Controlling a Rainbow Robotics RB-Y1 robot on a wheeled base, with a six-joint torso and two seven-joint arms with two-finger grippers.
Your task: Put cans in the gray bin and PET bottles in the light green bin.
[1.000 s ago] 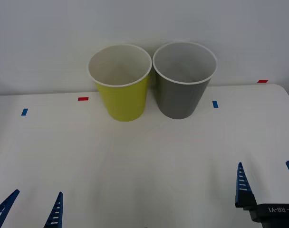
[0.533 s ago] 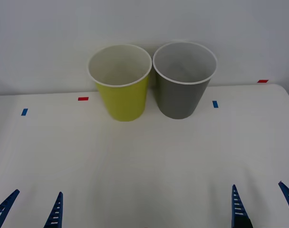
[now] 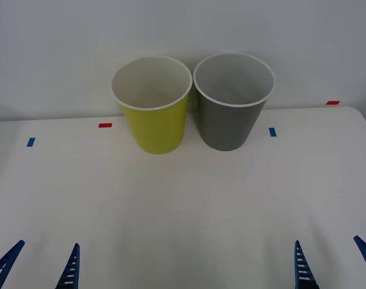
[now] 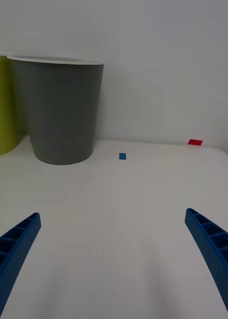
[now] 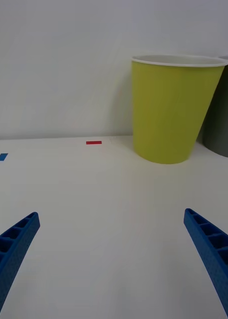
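Withdrawn lately, right pincer [image 3: 334, 265] gapes wide, holding nothing — gray bin [image 3: 233, 102] and light green bin [image 3: 153, 107] look empty.

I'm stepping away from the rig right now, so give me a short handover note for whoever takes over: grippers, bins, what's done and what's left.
Left gripper: jaws open, holding nothing, well above the near left of the table.
Right gripper: jaws open, holding nothing, well above the near right.
Light green bin and gray bin: upright, side by side at the far edge by the wall, green on the robot's left.
Done: cannot tell; what the front view shows of each bin's inside is bare, but the bottoms are hidden.
Left: no can or bottle lies on the table; check the bins before continuing.
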